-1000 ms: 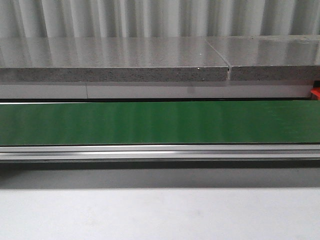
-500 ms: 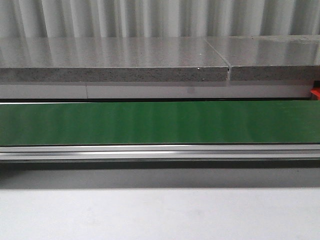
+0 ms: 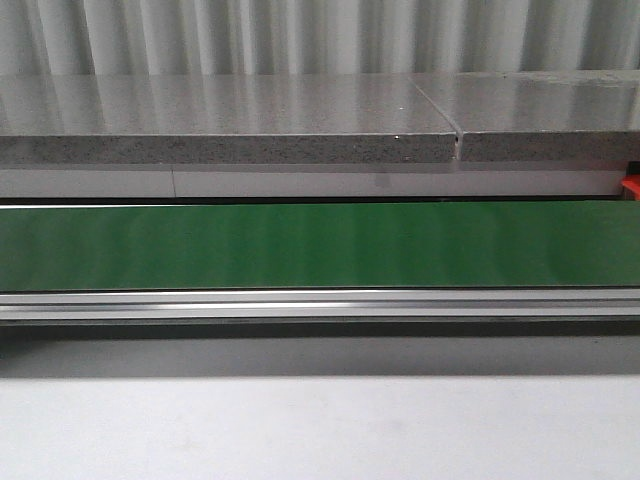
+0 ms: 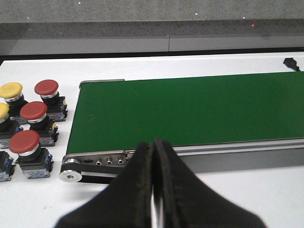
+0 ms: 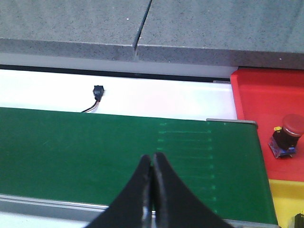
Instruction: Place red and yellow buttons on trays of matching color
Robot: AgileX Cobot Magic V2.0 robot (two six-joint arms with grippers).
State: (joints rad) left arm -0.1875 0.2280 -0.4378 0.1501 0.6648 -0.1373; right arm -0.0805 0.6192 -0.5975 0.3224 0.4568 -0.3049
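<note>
In the left wrist view, three red buttons (image 4: 33,110) and two yellow buttons (image 4: 11,90) stand in a cluster on the white table beside the end of the green belt (image 4: 190,107). My left gripper (image 4: 153,142) is shut and empty, near the belt's front rail, apart from the buttons. In the right wrist view, a red tray (image 5: 266,95) holds one red button (image 5: 289,130), and a yellow tray (image 5: 285,194) lies beside it. My right gripper (image 5: 152,156) is shut and empty over the belt (image 5: 95,147). Neither gripper shows in the front view.
The front view shows the green belt (image 3: 320,245), its metal rail (image 3: 320,303), a grey stone ledge (image 3: 230,148) behind and white table in front. A small black connector with a wire (image 5: 97,91) lies behind the belt. A dark button base (image 5: 299,221) peeks in on the yellow tray.
</note>
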